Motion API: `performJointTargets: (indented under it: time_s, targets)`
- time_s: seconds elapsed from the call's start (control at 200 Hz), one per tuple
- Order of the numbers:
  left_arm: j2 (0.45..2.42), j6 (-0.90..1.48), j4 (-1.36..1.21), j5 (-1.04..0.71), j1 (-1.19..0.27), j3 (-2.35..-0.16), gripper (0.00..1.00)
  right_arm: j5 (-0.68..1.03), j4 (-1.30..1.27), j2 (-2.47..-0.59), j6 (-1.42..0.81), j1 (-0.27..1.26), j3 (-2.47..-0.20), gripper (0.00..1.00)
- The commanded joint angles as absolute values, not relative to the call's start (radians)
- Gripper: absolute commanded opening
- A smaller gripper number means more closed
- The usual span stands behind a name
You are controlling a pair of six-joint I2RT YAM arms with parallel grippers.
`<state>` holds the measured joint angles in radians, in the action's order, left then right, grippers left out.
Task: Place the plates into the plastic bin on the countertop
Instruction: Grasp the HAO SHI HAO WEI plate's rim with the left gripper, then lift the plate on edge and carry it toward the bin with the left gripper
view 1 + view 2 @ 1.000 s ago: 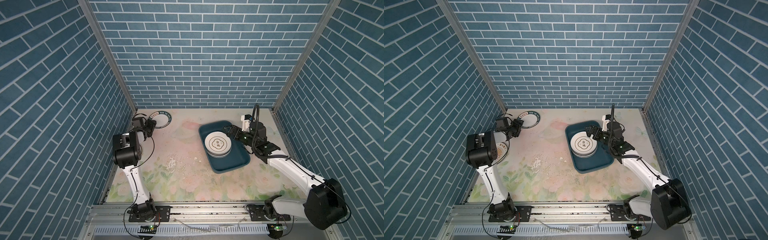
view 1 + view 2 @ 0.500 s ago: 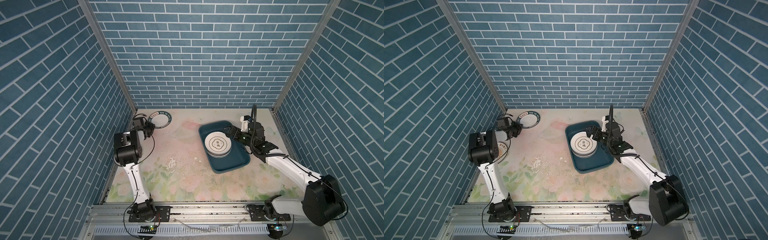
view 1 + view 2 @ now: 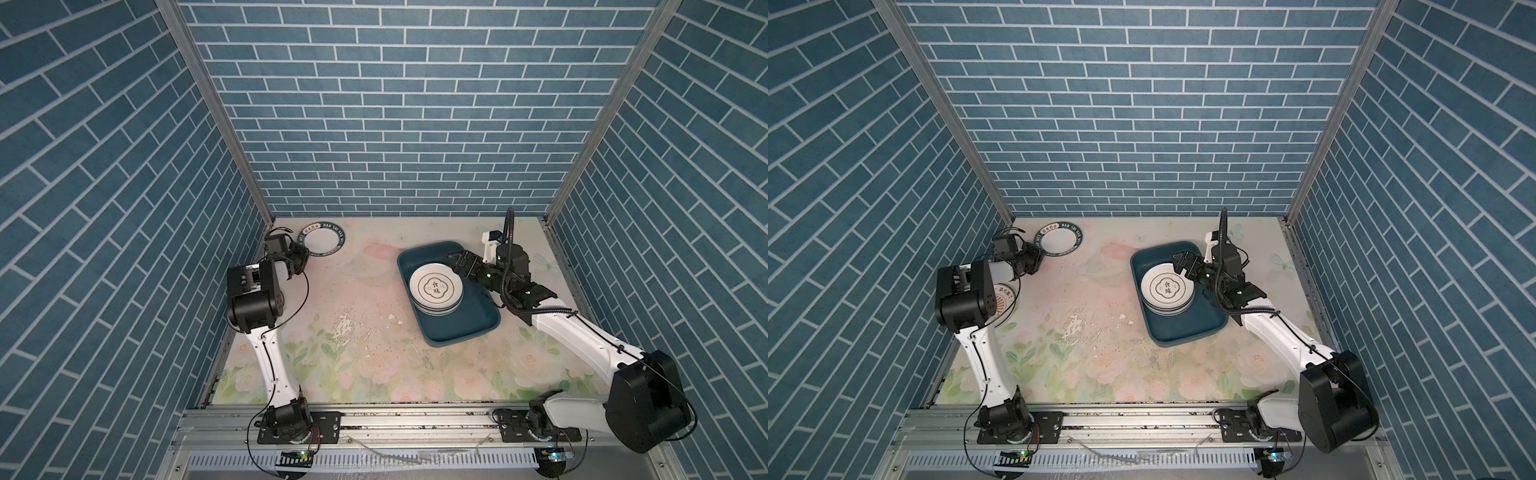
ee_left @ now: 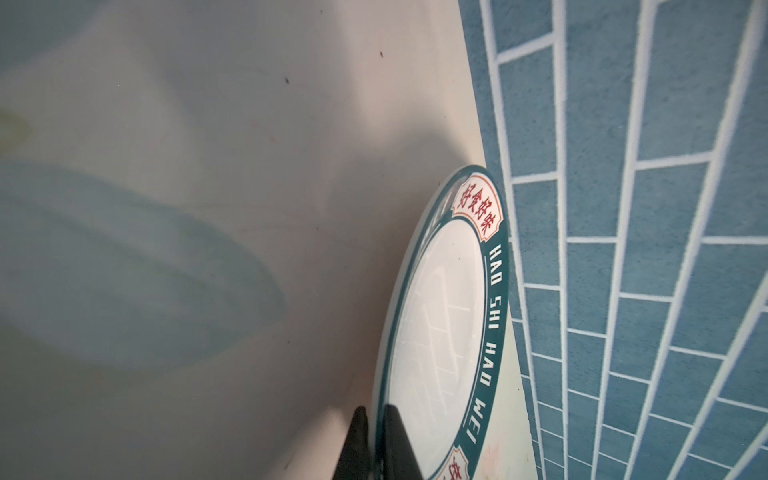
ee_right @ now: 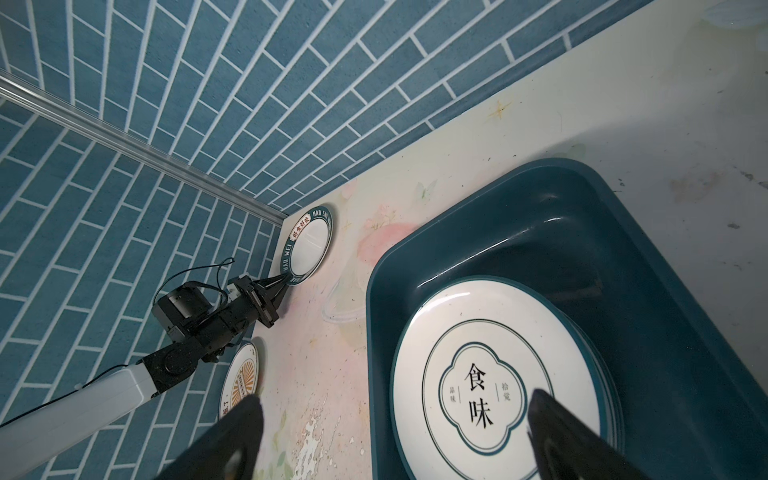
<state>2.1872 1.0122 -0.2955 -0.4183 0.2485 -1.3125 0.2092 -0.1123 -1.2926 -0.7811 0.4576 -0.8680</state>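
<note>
There were two loose plates, one teal-rimmed plate (image 3: 322, 237) and one sunburst plate (image 3: 1006, 300), one stack of plates (image 3: 435, 286) of uncertain number, and one plastic bin (image 3: 465, 324)

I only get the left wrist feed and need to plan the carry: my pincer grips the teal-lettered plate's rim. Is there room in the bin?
Observer: The plastic bin holds a plate stack around its middle; its near end is bare.
Operator: Is the other arm in the way?
Observer: The right pincer stands open over the stack's far-right edge.
Operator: Any plates left besides this lettered plate?
Observer: One sunburst plate lies partly hidden under the left arm.
</note>
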Motion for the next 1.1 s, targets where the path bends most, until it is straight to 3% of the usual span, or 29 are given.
performJointTargets:
  time_s: [0.0,0.34,0.725,0.94,1.09]
  targets:
    - [2.144,0.970,-0.185,-0.420,0.244,-1.243,0.00,0.194,-0.111,-1.243,-0.796,0.462,-0.852,0.99]
    - [1.883,0.974,-0.232,-0.522,0.226,-1.006,0.00,0.196,-0.096,-1.133,-0.805,0.465,-0.763,0.98]
    - [1.494,0.925,-0.083,-0.584,0.137,-0.850,0.00,0.209,-0.022,-0.997,-0.830,0.498,-0.676,0.98]
    - [1.352,0.841,0.121,-0.627,-0.012,-0.900,0.00,0.241,0.060,-0.987,-0.806,0.503,-0.693,0.97]
    - [1.287,0.868,0.123,-0.620,-0.115,-0.887,0.00,0.290,0.032,-0.982,-0.801,0.503,-0.698,0.95]
